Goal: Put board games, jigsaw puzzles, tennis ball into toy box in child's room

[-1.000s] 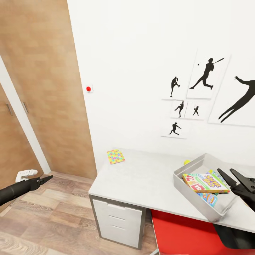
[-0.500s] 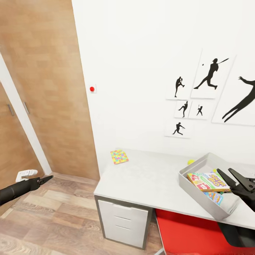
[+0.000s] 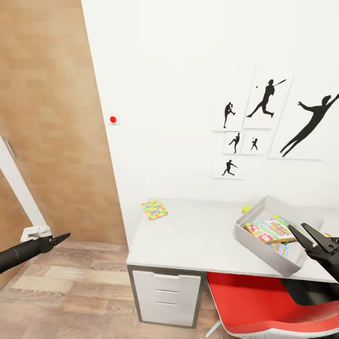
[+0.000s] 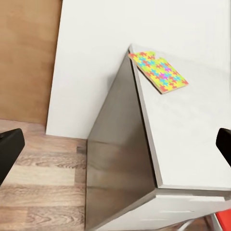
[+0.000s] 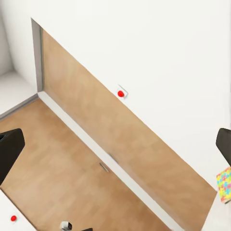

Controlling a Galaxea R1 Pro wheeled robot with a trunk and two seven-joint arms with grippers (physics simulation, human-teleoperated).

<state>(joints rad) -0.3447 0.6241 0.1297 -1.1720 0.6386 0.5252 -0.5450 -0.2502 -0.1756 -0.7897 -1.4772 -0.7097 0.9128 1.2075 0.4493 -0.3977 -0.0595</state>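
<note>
Head view: the table runs along the white wall in the lower centre of the frame. One jigsaw puzzle lies flat near its far left corner. The toy box sits at lower right, holding the SKIP-BO board game over other colourful boxes; the tennis ball rests on the table just behind the bin. The left gripper, at lower left above the wood floor, is open and empty. The right gripper, at lower right, has its jaws spread and empty. Left wrist view: the same puzzle appears at upper centre on the table, with the gripper's fingers wide apart at the frame edges. Right wrist view: wall, wooden door and red button; fingers apart.
</note>
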